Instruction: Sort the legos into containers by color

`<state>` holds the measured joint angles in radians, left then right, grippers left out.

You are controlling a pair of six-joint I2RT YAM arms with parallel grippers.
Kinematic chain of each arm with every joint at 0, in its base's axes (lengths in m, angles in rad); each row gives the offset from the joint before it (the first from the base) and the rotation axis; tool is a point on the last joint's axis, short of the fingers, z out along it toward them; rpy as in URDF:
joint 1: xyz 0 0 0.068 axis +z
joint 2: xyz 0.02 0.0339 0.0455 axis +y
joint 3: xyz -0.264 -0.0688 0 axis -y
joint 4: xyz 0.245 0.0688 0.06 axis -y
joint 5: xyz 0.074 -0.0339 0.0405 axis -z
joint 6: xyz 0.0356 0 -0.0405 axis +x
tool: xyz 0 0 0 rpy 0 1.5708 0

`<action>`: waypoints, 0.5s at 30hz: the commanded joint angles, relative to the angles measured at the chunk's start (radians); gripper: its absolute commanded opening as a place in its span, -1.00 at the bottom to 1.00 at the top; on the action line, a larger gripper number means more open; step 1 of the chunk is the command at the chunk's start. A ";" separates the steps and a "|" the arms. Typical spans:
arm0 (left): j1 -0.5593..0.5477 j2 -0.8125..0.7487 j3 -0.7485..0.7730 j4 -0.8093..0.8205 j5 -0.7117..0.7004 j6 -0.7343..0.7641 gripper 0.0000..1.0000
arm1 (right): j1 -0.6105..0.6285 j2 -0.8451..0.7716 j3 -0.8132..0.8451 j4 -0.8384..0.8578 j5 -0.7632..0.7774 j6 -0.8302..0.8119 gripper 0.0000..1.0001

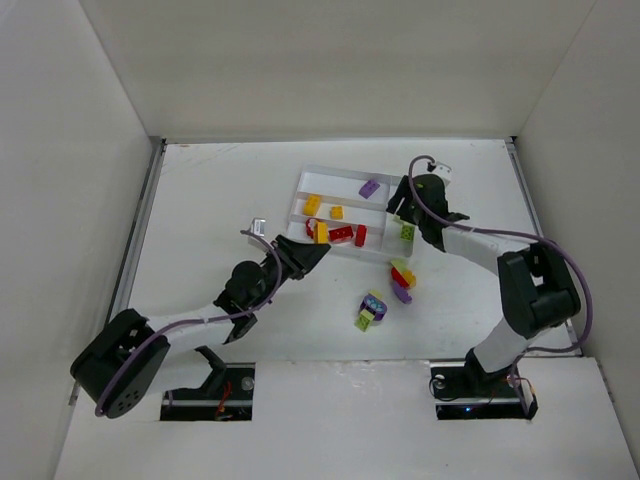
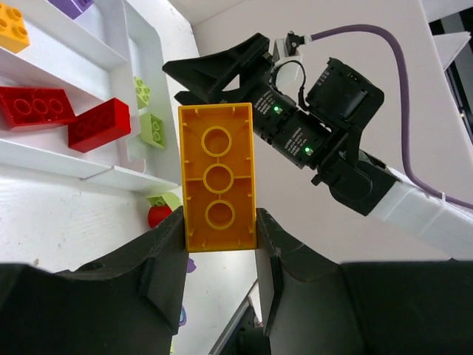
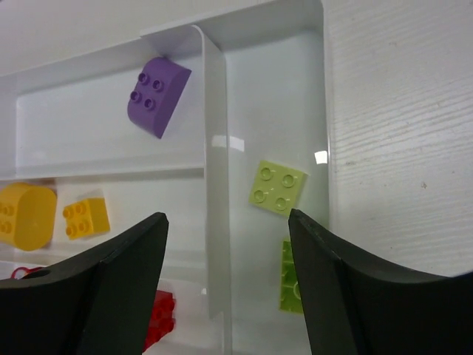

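Note:
My left gripper (image 1: 314, 241) is shut on a yellow-orange brick (image 1: 321, 232) and holds it above the near edge of the white tray (image 1: 300, 186); the wrist view shows the brick's (image 2: 217, 177) hollow underside pinched between both fingers. My right gripper (image 1: 404, 207) is open and empty over the tray's crosswise end slot, above two lime green bricks (image 3: 278, 187). The tray's long slots hold a purple brick (image 1: 369, 187), two yellow bricks (image 1: 312, 205) and two red bricks (image 1: 341, 234). The divider (image 3: 214, 111) lies between the right jaws.
Two loose clusters lie on the table in front of the tray: red, yellow, green and purple pieces (image 1: 402, 276) and purple and green pieces (image 1: 371, 308). White walls enclose the table on three sides. The right arm (image 2: 318, 126) shows close ahead in the left wrist view.

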<state>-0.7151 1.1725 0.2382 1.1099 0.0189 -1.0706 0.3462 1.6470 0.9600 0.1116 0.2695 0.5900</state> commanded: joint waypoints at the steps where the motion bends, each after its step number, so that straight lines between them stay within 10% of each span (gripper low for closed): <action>1: 0.012 0.010 0.042 0.060 0.042 0.028 -0.67 | -0.002 -0.113 -0.016 0.059 -0.045 -0.001 0.46; 9: 0.098 0.130 0.156 -0.010 0.082 0.006 -0.68 | 0.062 -0.337 -0.248 0.250 -0.193 0.117 0.46; 15: 0.127 0.240 0.424 -0.460 0.004 0.043 -0.68 | 0.102 -0.495 -0.368 0.217 -0.154 0.103 0.46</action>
<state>-0.6025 1.3869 0.5327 0.8608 0.0517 -1.0660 0.4355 1.2270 0.6289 0.2920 0.1127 0.6846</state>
